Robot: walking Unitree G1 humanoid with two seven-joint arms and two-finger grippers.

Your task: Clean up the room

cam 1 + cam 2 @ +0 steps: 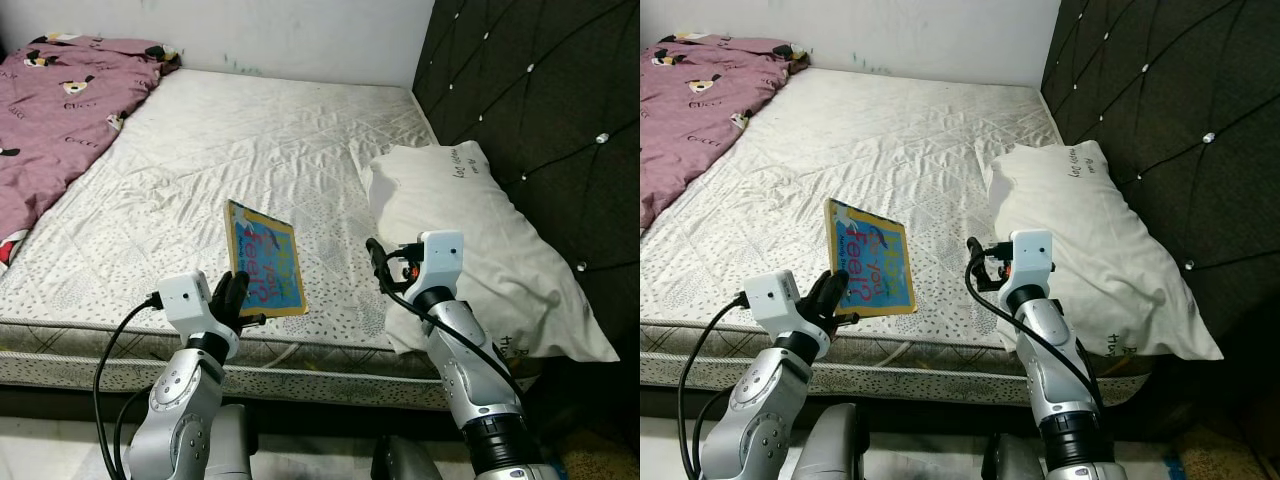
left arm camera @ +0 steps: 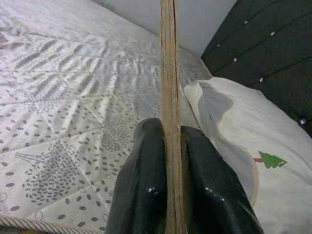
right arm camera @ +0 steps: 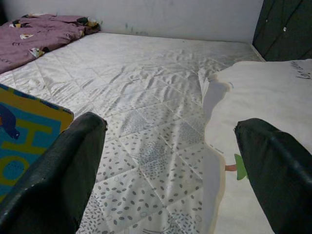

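1. The left gripper sits low and near the head camera, at the front edge of the bed. Its jaws are clamped on the lower corner of a book.
2. In the left wrist view the book runs edge-on straight up between the two fingers — one finger pressed to each cover, the pages squeezed between them.
3. The book is thin, with a blue cover, a yellow border and red lettering. It is held tilted, lifted off the mattress, its top corner leaning away from the robot over the bed.
4. The right gripper hovers just beside the book on its right, above the near edge of the mattress. Its jaws stand wide apart and hold nothing; the right wrist view shows the book's corner next to one finger — close, but they do not touch.
5. A white pillow lies by the right gripper, against the dark tufted headboard.
6. A pink printed blanket is bunched at the far left of the bed, well apart from the book.
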